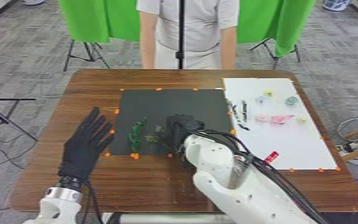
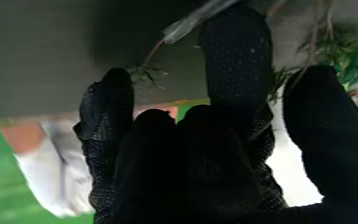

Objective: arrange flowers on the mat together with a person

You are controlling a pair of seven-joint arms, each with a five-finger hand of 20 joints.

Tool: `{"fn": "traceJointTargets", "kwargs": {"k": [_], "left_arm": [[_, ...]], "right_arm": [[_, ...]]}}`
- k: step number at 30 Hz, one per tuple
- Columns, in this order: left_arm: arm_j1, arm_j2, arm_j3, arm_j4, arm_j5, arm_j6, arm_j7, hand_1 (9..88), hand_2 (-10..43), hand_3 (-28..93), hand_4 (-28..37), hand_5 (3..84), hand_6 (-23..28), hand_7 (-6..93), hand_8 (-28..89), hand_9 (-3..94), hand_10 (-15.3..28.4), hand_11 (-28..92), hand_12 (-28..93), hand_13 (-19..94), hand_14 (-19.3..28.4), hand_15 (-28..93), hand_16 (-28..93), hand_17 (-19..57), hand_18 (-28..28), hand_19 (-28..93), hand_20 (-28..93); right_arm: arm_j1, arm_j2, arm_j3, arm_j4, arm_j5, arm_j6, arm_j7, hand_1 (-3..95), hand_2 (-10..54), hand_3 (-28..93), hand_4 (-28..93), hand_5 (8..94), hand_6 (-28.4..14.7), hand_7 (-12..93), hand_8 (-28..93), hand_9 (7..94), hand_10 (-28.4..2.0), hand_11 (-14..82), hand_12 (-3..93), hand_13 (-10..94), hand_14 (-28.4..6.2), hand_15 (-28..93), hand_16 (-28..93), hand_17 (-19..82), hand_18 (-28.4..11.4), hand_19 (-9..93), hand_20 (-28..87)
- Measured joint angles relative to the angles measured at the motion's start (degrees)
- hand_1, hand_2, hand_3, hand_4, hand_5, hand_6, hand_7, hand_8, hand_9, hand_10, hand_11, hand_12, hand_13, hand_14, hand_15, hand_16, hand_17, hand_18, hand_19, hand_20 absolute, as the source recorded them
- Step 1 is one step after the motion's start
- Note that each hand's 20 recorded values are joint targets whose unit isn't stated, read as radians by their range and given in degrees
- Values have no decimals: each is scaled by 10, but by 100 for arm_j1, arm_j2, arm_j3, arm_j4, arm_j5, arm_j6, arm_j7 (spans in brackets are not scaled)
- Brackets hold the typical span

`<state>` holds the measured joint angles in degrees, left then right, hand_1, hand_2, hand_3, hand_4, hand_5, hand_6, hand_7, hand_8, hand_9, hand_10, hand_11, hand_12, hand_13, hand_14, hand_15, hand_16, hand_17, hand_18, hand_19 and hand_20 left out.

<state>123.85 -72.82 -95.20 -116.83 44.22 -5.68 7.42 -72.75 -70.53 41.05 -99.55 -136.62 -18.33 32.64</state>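
Green sprigs [image 1: 135, 136] lie left of the right hand [image 1: 184, 123].

— "Head view?"
— "Lit brightly, fairly evenly, across the bench [image 1: 87, 185]; palest on the white sheet [image 1: 273, 137]; bowed slightly outward along the bench's sides."
— "Right wrist view?"
— "Dimmer by far; sunk to near-black on the fingers [image 2: 236, 55]; burnt out to white in the gap beside; shadowed in a soft dark patch on the grey surface [image 2: 42, 65]."
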Motion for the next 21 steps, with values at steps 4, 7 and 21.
{"fn": "traceJointTargets", "kwargs": {"k": [4, 7, 21], "left_arm": [[-21, 15, 12, 16, 4, -19, -38, 252, -36, 722, -283, 226, 6, 161, -89, 164, 87, 104, 151, 148, 107, 91, 73, -153, 192, 344, 91], [-48, 20, 15, 36, 11, -46, -76, 253, -36, 721, -283, 226, 6, 162, -89, 164, 87, 104, 151, 148, 107, 91, 73, -153, 192, 344, 90], [-153, 57, 55, 90, 30, -116, -197, 254, -36, 722, -283, 225, 6, 161, -89, 164, 87, 103, 152, 149, 107, 91, 74, -153, 193, 345, 90]], "right_arm": [[12, -66, 21, 71, 250, 207, 11, 172, 105, 782, -228, 921, -3, 437, -88, 937, -63, 710, 352, 937, -55, 838, 263, 473, -214, 931, 215], [4, -119, 30, 161, 219, 417, 18, 167, 116, 779, -226, 913, -8, 421, -84, 937, -63, 704, 352, 937, -52, 835, 261, 474, -214, 932, 211], [-138, -434, 363, 114, 835, 204, 403, 161, 137, 762, -220, 889, -18, 358, -86, 937, -61, 661, 341, 937, -50, 801, 261, 458, -214, 928, 198]]}}
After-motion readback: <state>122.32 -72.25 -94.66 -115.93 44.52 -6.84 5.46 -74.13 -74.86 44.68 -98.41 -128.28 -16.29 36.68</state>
